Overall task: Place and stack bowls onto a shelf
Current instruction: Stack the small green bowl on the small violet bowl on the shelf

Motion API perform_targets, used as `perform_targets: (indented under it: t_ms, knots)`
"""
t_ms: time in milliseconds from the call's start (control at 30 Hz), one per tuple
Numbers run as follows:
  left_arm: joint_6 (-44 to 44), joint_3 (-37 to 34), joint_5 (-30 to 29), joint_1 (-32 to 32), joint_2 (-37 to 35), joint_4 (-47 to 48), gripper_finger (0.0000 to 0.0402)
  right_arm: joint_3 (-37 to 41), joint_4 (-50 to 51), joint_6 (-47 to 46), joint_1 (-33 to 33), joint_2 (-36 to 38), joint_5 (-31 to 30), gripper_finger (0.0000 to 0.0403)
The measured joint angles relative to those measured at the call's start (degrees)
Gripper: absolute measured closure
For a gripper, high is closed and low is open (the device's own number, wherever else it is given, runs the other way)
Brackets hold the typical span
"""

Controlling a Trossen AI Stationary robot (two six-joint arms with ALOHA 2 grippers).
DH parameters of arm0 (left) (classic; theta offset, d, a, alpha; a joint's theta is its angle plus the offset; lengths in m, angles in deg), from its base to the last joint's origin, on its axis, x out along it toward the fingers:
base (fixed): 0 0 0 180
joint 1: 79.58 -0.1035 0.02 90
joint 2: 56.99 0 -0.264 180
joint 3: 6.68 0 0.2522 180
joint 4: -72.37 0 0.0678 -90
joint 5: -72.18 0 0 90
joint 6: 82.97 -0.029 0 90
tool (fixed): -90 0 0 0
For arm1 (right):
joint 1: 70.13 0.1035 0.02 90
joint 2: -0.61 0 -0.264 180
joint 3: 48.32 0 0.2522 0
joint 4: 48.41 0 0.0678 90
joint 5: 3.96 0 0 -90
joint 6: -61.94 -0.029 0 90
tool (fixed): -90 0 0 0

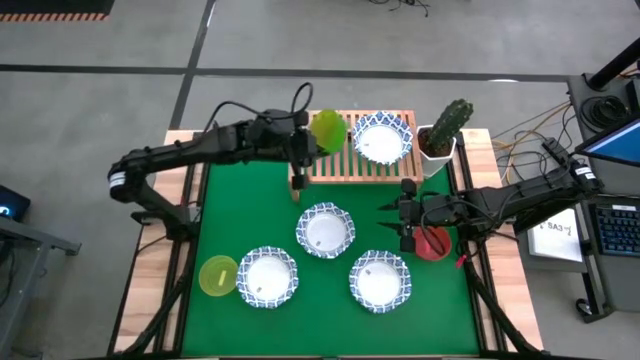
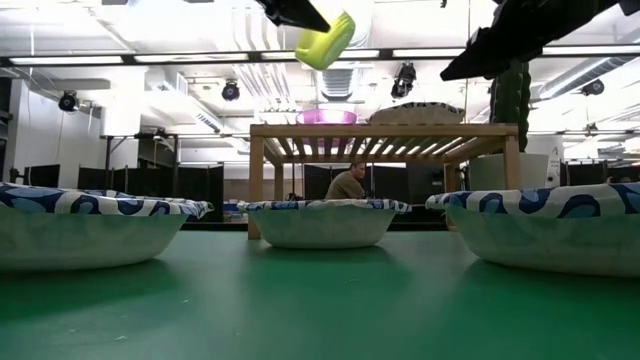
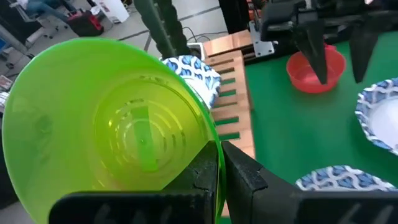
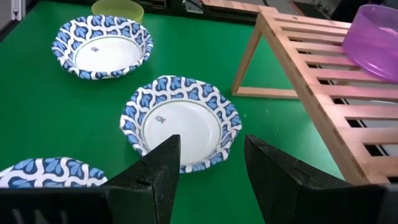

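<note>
While the green bowl (image 1: 328,128) hangs tilted above the left end of the shelf (image 1: 340,165), the left gripper (image 1: 303,140) is clenched on its rim, one finger inside and one outside as the left wrist view shows (image 3: 214,177). From the low view the bowl (image 2: 325,40) is well clear of the slatted top, above the purple bowl (image 2: 327,116) that sits on the shelf. One patterned bowl (image 1: 382,138) rests on the right part of the shelf, just beside the cactus pot (image 1: 440,135). Three more patterned bowls lie on the green mat (image 1: 225,200): one in the middle (image 1: 325,229), one at front left (image 1: 266,276) and one at front right (image 1: 380,279). A yellow bowl (image 1: 218,275) sits touching the front-left one. The right gripper (image 1: 397,217) hovers over the mat with its fingers spread and empty, beside the red bowl (image 1: 433,243) near the mat's right edge.
</note>
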Motion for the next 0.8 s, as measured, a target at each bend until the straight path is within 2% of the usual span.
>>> perform_targets:
  t_ms: [333,500,800]
  knots:
    - [-1.51,2.56,-0.06,-1.79,4.32,-0.11,0.0401,0.00,-0.08,0.07,0.00,0.00,-0.02,0.0235]
    - [-0.19,2.56,-3.34,-3.16,5.90,0.51,0.0401,0.00,-0.09,0.09,0.00,0.00,-0.04,0.0235]
    - [1.33,2.56,-4.76,-5.80,8.35,0.68,0.0401,0.00,-0.06,0.07,0.00,0.00,-0.06,0.0235]
